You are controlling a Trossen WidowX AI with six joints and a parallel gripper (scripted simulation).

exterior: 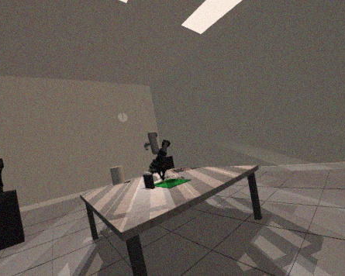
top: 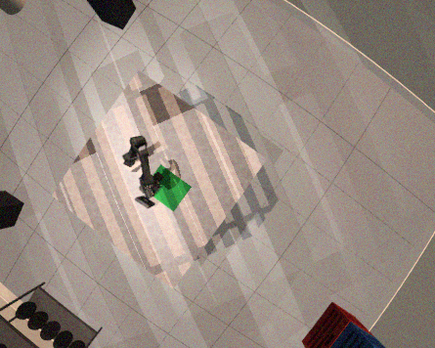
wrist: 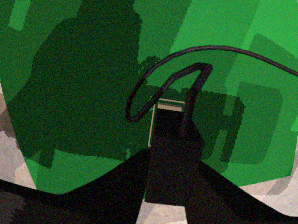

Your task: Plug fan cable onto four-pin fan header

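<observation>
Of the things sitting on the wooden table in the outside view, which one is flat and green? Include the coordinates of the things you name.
The board (top: 174, 197) (exterior: 179, 182) (wrist: 240, 25), just beside the black block (exterior: 149, 181); that block is dark and stands upright, while the board lies flat.
</observation>
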